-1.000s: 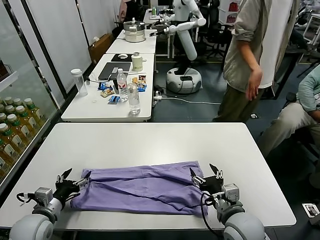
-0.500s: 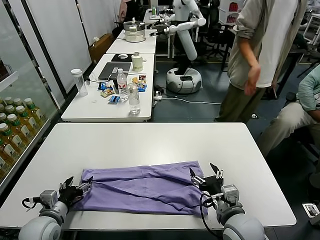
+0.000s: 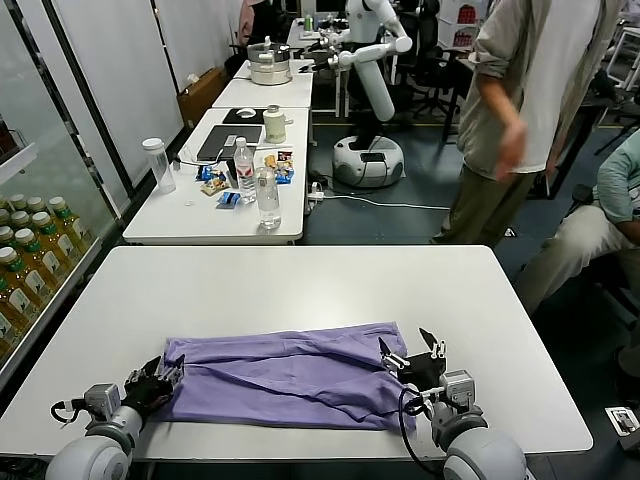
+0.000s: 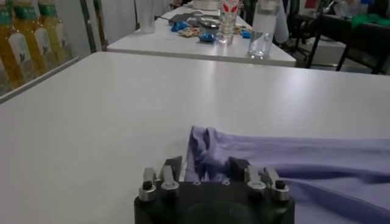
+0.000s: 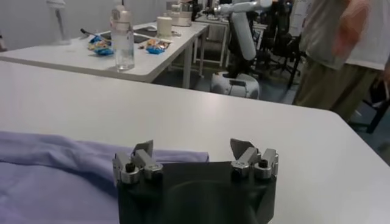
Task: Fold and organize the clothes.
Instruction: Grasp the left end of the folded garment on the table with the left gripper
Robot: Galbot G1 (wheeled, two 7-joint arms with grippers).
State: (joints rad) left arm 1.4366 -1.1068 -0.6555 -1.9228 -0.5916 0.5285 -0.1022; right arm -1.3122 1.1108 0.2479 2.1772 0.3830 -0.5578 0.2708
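Observation:
The lavender T-shirt lies folded into a long band across the near part of the white table. My left gripper is at the band's left end. Its fingers have narrowed on either side of the bunched corner of the T-shirt, with a small gap still showing on one side, so my left gripper is open. My right gripper sits at the band's right end, wide open. In the right wrist view the T-shirt ends near one finger of my right gripper, and nothing is held.
Behind my table stands a second table with water bottles, snacks and a laptop. A person stands at the far right, and another person sits beside them. Bottled drinks line a shelf at the left. Another robot stands farther back.
My left gripper has slid right onto the shirt's left corner, and its fingers have narrowed around it. The right gripper has not moved. The standing person has shifted to the right.

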